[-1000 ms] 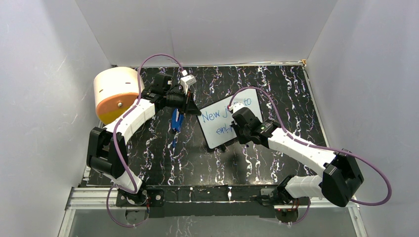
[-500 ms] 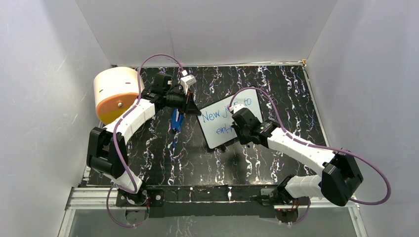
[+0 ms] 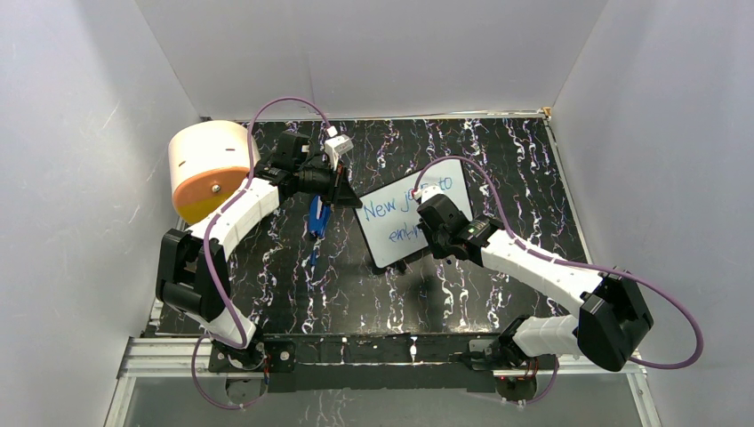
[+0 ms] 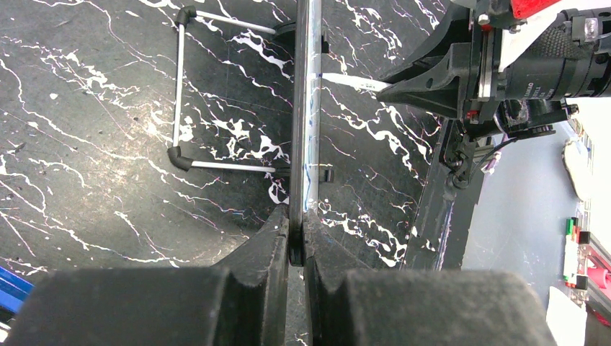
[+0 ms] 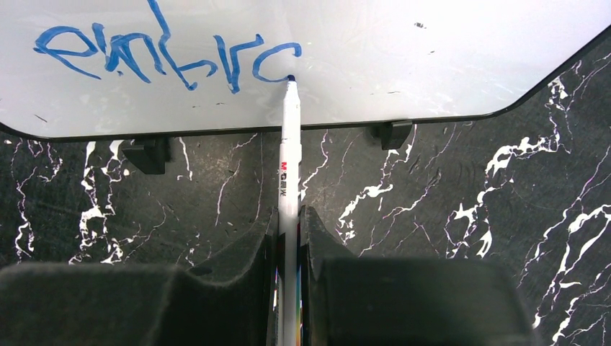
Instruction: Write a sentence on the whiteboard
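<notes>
This is a robotics lab test cell. Plain white panel walls (image 3: pixel 373 53) box in a black, white-veined counter (image 3: pixel 293 285) on three sides, like a purpose-built enclosure and not a lived-in room. Two white-and-black robot arms, the left arm (image 3: pixel 240 209) and the right arm (image 3: pixel 533 267), are bolted to an aluminium extrusion rail (image 3: pixel 178 351) along the near edge. Exposed purple cables (image 3: pixel 293 98) loop out to their wrists.
</notes>
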Controlling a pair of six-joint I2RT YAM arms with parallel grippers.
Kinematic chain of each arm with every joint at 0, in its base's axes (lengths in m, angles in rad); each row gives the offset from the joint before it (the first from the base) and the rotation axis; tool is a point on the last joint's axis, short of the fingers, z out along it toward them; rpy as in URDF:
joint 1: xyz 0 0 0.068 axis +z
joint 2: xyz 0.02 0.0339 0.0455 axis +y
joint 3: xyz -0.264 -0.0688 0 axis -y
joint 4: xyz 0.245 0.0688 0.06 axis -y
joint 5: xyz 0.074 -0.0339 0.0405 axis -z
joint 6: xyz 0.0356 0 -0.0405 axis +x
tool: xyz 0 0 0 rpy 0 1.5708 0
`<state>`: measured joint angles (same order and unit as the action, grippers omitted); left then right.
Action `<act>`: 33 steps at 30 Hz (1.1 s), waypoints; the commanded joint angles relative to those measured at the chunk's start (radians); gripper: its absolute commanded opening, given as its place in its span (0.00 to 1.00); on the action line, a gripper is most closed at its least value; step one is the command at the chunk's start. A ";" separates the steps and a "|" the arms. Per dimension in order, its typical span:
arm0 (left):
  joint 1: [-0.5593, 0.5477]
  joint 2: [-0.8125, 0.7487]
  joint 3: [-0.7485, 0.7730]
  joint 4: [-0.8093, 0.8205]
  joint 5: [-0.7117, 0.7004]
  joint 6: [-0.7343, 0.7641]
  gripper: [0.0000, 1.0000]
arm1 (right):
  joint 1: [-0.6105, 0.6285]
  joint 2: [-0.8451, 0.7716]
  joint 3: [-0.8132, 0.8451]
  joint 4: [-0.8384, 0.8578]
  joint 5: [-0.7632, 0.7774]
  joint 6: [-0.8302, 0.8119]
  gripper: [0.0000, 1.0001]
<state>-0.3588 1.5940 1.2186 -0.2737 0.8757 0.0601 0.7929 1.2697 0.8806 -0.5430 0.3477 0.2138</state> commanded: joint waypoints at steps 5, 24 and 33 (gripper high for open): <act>-0.003 0.003 0.006 -0.051 -0.027 0.046 0.00 | -0.004 0.001 0.071 0.067 0.041 -0.002 0.00; -0.003 0.003 0.007 -0.053 -0.032 0.047 0.00 | -0.004 0.000 0.033 0.029 0.014 0.007 0.00; -0.003 0.003 0.007 -0.053 -0.032 0.047 0.00 | -0.003 -0.017 -0.016 0.012 0.006 0.020 0.00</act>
<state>-0.3588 1.5940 1.2186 -0.2745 0.8753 0.0605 0.7921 1.2709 0.8764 -0.5365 0.3592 0.2146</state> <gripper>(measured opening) 0.068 0.213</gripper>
